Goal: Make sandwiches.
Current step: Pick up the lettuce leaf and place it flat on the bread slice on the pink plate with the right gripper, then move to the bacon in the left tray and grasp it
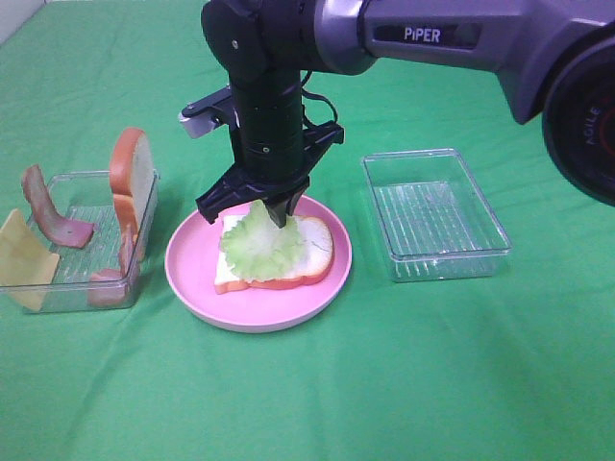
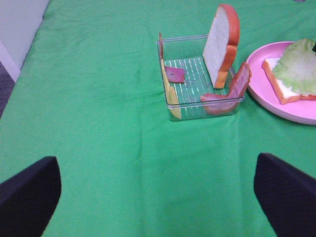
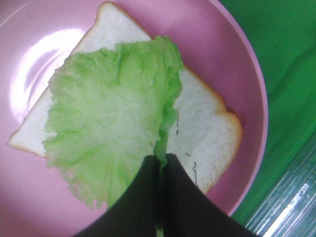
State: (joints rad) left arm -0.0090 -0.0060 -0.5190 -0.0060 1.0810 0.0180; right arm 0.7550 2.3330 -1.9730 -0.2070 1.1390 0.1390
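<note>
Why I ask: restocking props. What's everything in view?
plate: 1, pink, centre
bread slices: 2, white with orange-brown crust, one flat on plate, one upright in left tray
lettuce leaf: 1, pale green, on flat slice
bacon strips: 2, reddish-pink, left tray
cheese square: 1, yellow, left tray's far-left wall
clear trays: 2, transparent, flanking plate
cloth: 1, green, underneath everything
left gripper: 1, black, open over bare cloth
right gripper: 1, black, shut on lettuce leaf
</note>
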